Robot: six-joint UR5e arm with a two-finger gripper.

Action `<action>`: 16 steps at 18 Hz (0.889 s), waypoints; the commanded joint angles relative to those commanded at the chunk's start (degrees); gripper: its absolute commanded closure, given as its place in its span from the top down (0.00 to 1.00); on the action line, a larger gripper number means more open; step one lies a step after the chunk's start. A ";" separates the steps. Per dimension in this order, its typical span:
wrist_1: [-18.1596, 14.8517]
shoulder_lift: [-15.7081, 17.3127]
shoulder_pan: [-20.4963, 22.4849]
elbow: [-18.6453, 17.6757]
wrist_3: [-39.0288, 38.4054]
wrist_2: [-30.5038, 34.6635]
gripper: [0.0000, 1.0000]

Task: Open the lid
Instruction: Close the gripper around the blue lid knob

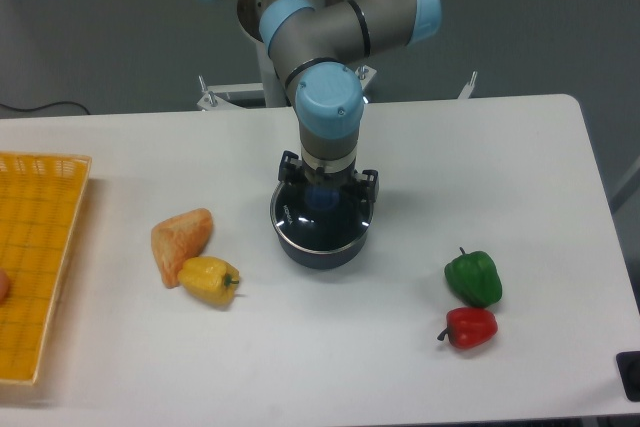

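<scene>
Lid (322, 221) sits flat on the dark saucepan (318, 250) near the middle of the white table (400, 367), its thin metal rim following the pan's edge and its blue knob (322, 196) showing through between the fingers. The gripper (323, 195) points straight down from the arm (330, 97) and is lowered onto the knob, with a dark finger on either side of it; whether the fingers actually squeeze the knob or only flank it cannot be told from this view. To the left of the pan lie an orange wedge-shaped piece (181, 242) and a yellow pepper (209, 280), touching each other. A yellow basket (35, 257) lies at the table's left edge. To the right, well apart from the pan, a green pepper (473, 277) lies just above a red pepper (469, 327).
</scene>
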 joint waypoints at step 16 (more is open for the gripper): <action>0.00 -0.09 -0.53 -0.26 0.35 0.44 0.96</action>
